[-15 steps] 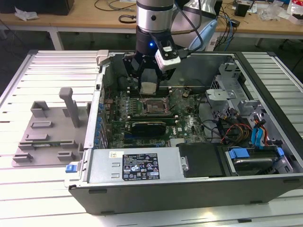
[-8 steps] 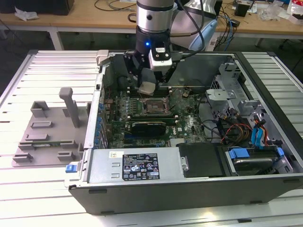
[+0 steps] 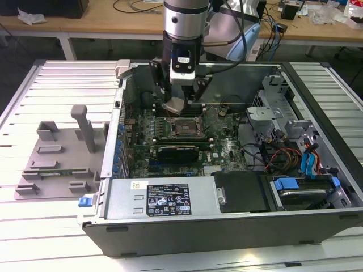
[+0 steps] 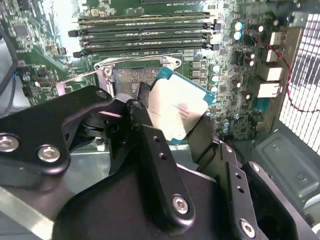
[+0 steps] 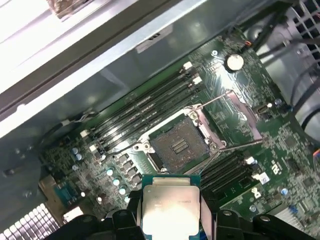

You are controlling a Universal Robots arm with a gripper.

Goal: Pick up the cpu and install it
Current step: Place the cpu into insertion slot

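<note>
My gripper (image 3: 176, 105) hangs inside the open computer case, shut on the cpu (image 3: 174, 106), a flat square chip with a silver-grey top and a green edge. In both wrist views the cpu (image 4: 177, 112) (image 5: 170, 205) sits clamped between the black fingers (image 4: 150, 150), held by two opposite edges. The dark square socket (image 3: 184, 127) (image 5: 179, 145) with its metal frame lies open on the green motherboard, a little below and beside the chip. The cpu hovers above the board, apart from the socket (image 4: 131, 80).
Black memory slots (image 4: 145, 32) (image 5: 135, 117) run alongside the socket. A dark card (image 3: 178, 151), cables (image 3: 278, 156) and drive bays (image 3: 300, 190) fill the case on the exterior view's right. A grey fixture plate (image 3: 57, 161) lies on the slatted table at the exterior view's left.
</note>
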